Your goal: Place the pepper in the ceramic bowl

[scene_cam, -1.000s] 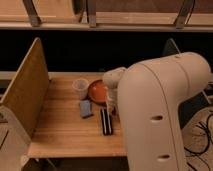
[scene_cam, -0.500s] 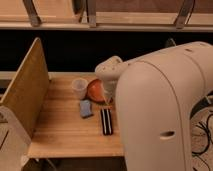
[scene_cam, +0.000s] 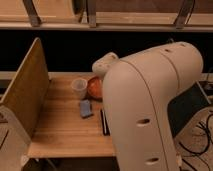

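Camera view: ceramic bowl [scene_cam: 94,87] lies beside the arm hiding the closed end effector.

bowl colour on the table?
Orange-red, glossy: the bowl in the camera view, partly behind the arm. The gripper is hidden behind the arm.

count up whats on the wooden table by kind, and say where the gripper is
bowls: 1, the orange-red ceramic bowl, partly behind the arm
cups: 1, pale translucent cup
blue-grey flat items: 1
dark slim bars: 1
total: 4 visible
The gripper is hidden behind the robot's white arm, shut; no pepper shows.
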### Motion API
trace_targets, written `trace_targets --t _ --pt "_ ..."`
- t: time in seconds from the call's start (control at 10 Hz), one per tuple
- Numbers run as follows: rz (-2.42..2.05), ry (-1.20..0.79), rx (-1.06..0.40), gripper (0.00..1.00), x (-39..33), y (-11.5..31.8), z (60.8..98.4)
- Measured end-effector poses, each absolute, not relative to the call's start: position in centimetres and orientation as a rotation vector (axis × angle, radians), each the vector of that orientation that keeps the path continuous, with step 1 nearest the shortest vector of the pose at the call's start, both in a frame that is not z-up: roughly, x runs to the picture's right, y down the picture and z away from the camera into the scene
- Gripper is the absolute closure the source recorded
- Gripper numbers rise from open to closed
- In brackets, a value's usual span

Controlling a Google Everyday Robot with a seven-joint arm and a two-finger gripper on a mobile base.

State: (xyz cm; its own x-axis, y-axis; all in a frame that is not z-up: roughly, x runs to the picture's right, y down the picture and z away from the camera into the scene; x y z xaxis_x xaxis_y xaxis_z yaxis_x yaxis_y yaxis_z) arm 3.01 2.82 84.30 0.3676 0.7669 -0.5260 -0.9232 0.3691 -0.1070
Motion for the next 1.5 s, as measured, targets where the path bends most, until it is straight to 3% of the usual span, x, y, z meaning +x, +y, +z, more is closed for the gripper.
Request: trace_targets --t 0.4,0.8,1.0,1.1,1.5 --pt "1.091 0.358 -0.309 1.00 1.1 -1.6 82.1" --pt "1.076 0.322 -0.332 0.99 0.3 -1.0 82.3" --pt "1.075 0.321 -0.333 0.94 0.2 -1.0 82.3" --pt "1.074 0.322 -0.333 0.90 0.2 -1.0 82.3" --pt "1.075 0.322 -0.333 0.51 0.2 -1.0 82.3"
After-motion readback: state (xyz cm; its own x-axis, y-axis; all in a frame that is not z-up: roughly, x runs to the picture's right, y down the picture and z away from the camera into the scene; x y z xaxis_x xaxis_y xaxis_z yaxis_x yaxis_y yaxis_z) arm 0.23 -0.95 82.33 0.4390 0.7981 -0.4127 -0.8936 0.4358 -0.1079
